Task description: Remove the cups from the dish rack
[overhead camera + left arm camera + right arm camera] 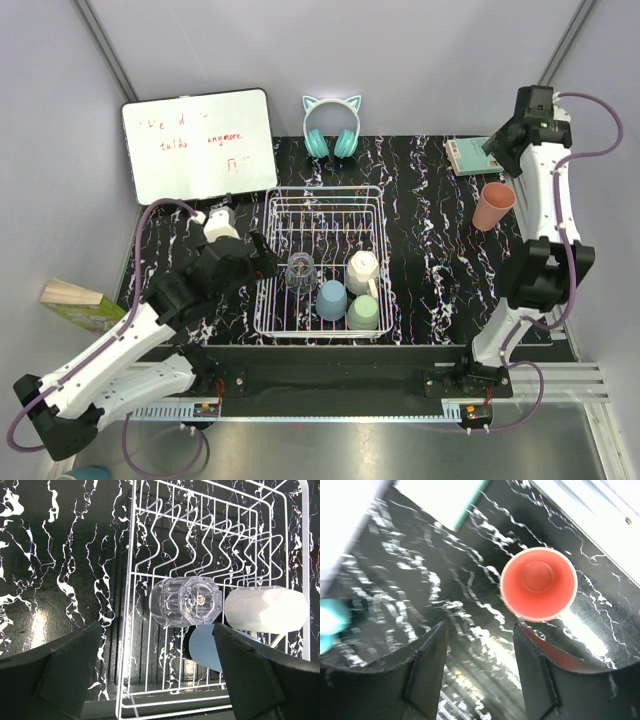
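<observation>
The white wire dish rack sits mid-table. In it are a clear glass, a cream-white mug, a light blue cup and a sage-green cup, all mouth down or on their sides. My left gripper is open at the rack's left rim. In its wrist view the glass lies just ahead, with the mug and blue cup beside it. The salmon-pink cup stands upright on the table at right. My right gripper is open and empty above it, the cup beyond its fingertips.
A whiteboard leans at the back left. Teal cat-ear headphones lie behind the rack. A green book lies at the back right, close to the salmon cup. A box sits off the table's left edge.
</observation>
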You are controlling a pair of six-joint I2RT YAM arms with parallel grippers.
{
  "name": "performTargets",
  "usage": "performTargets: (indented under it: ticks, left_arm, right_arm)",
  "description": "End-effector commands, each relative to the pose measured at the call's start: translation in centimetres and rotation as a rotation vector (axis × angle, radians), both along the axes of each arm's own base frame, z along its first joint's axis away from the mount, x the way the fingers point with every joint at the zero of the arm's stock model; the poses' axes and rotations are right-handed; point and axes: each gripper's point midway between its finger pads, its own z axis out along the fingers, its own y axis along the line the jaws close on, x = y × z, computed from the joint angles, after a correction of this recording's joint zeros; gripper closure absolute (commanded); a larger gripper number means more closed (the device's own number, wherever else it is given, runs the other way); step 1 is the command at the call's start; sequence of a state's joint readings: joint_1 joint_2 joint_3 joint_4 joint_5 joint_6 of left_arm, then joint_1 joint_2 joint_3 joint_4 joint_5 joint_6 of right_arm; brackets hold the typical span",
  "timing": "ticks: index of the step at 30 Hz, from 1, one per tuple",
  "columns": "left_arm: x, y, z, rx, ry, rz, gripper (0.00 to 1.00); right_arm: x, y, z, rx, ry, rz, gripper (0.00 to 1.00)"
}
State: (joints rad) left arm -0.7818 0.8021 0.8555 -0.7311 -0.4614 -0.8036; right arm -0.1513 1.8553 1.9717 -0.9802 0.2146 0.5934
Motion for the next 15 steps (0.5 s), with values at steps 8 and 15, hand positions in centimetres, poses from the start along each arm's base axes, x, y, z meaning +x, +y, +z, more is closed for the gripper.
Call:
performTargets:
  ticks: [8, 15]
  left_arm:
    - [1.4, -2.5, -1.3, 0.134, 0.009, -0.149, 0.01]
    - [-0.2, -7.1, -0.1, 0.218, -0.052, -0.26, 0.01]
  right_arm:
    - [-8.5, 16.8, 10.0, 0.116, -0.416, 0.439, 0.33]
    - [-16.1, 22.5, 5.7, 0.157, -0.397, 0.583, 0.27]
